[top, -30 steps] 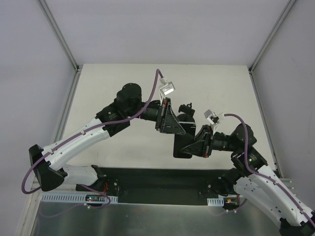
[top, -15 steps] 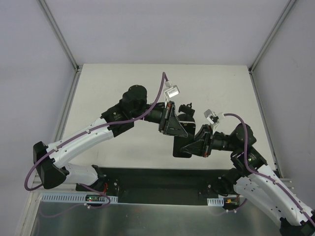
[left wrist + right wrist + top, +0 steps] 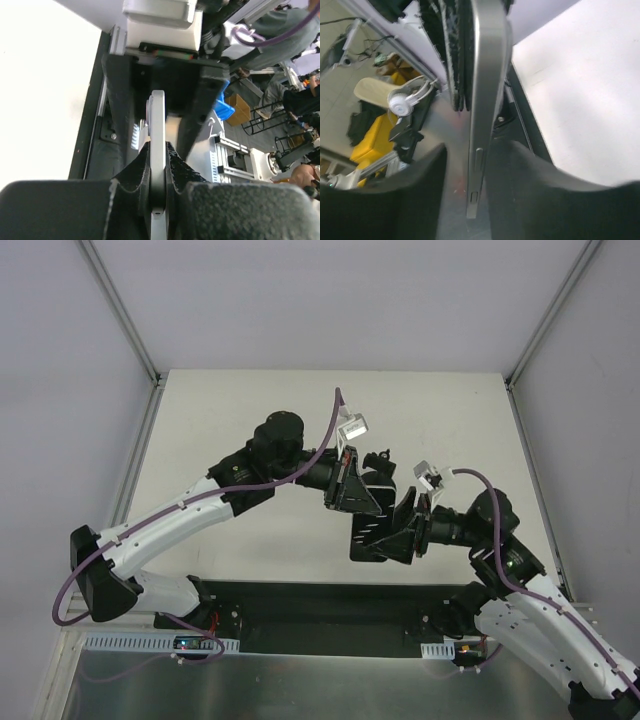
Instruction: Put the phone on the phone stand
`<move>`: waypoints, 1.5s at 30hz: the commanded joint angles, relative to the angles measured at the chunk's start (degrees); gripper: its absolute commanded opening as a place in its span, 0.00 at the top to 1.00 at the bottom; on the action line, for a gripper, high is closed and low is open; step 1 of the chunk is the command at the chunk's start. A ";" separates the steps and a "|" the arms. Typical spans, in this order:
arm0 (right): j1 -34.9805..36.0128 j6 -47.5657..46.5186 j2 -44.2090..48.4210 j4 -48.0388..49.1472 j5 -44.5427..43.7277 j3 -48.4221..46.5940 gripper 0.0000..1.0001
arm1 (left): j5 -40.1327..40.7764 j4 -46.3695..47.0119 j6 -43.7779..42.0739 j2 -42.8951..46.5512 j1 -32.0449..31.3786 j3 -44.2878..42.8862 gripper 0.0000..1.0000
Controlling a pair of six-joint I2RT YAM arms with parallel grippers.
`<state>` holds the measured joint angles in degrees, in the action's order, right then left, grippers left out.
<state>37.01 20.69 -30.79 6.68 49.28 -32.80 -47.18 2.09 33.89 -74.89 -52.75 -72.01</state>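
The phone (image 3: 368,537) is held on edge above the table between both arms, its silver rim (image 3: 157,125) showing edge-on. My left gripper (image 3: 360,502) is shut on its far end; in the left wrist view the gripper (image 3: 158,152) has both pads pressed to the phone's faces. My right gripper (image 3: 398,536) is open around the near end. In the right wrist view a clear gap separates this gripper's (image 3: 470,150) left finger from the phone (image 3: 487,85), and the right finger lies close alongside. The phone stand (image 3: 378,458) peeks out behind the left gripper, mostly hidden.
The white table (image 3: 240,430) has metal frame posts (image 3: 125,320) rising at its back corners. A black base plate (image 3: 320,605) runs along the near edge between the arm mounts. A purple cable (image 3: 330,420) loops over the left wrist.
The left gripper has moved right and closed onto the phone's far end. The right gripper's jaws have parted from the phone.
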 commanded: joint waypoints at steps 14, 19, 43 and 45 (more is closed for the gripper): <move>-0.10 -4.95 -13.93 -50.88 -65.79 -26.51 0.04 | 37.34 -32.58 -12.09 18.38 5.38 -1.29 1.00; 1.13 -3.91 -23.87 -48.07 -69.30 -31.44 0.27 | 35.49 -32.59 -9.37 19.52 5.38 0.46 1.00; 4.73 4.10 -46.20 -48.42 -79.41 -41.73 0.54 | 38.92 -30.74 -8.31 23.74 5.38 6.79 1.00; 4.65 3.92 -46.99 -48.60 -79.77 -42.00 0.54 | 37.17 -29.86 -8.40 23.22 5.38 7.05 1.00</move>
<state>41.41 23.57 -76.99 -40.95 -27.38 -71.79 -8.64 -33.10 23.99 -51.24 -47.53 -65.17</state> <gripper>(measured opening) 0.464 0.055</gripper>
